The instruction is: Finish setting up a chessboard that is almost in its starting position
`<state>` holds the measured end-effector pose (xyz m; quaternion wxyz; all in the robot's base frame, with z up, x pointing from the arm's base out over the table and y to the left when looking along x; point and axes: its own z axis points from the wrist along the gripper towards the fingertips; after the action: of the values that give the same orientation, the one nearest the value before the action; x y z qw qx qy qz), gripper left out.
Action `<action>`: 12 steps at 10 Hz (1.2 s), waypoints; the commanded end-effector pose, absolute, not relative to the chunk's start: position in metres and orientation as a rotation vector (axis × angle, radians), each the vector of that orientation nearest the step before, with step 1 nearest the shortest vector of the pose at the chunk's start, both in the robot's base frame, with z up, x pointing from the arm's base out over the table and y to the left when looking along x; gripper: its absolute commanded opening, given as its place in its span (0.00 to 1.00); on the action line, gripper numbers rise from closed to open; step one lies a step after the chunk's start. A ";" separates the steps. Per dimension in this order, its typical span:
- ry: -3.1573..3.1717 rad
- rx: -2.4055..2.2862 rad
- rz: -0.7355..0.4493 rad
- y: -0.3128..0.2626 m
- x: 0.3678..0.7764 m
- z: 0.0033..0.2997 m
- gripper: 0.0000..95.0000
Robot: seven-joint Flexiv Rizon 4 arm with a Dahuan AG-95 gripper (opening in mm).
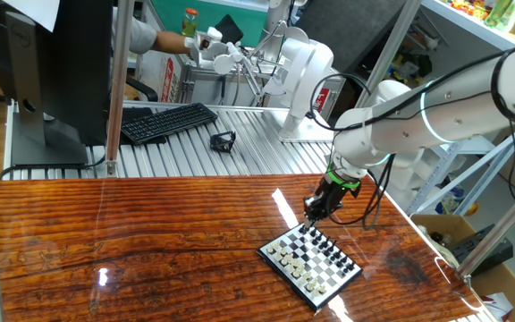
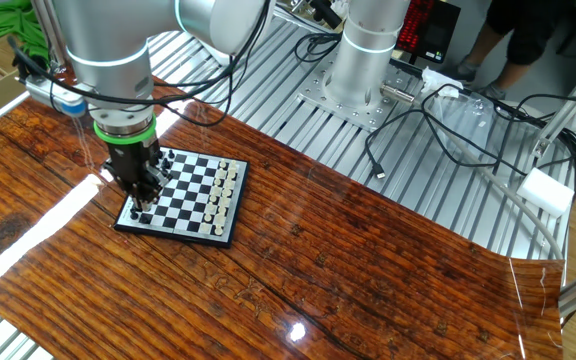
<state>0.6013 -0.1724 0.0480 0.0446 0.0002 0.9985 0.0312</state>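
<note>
Board: black-and-white checkered, dark rim; the chessboard (image 2: pixel 184 194) lies flat on the wooden table (image 2: pixel 298 260), toward one edge, turned at an angle to the table's sides.
Pieces: the white pieces (image 2: pixel 222 190) fill the rows on one side, the black pieces (image 2: pixel 150 195) the opposite side; most seem already on their home rows (too small to count).
Gripper: the gripper (image 2: pixel 141 190) points straight down over the black side, jaws nearly shut. Whether a piece sits between the fingertips I cannot tell; so narrow a gap would suit a tiny piece.
Why here: I judge it is placing or picking a black piece at its row.
Arm: it reaches from the metal base plate (image 2: pixel 353 100) behind the table.
Around: a keyboard (image 1: pixel 168 122) is well apart from the board.
</note>
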 end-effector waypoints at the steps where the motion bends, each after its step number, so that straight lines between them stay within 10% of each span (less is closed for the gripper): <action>1: 3.052 0.116 0.099 -0.173 0.602 0.048 0.00; 12: 3.038 0.366 0.091 -0.172 0.602 0.045 0.00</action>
<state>0.6021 -0.1723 0.0446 0.0404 0.1216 0.9913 0.0294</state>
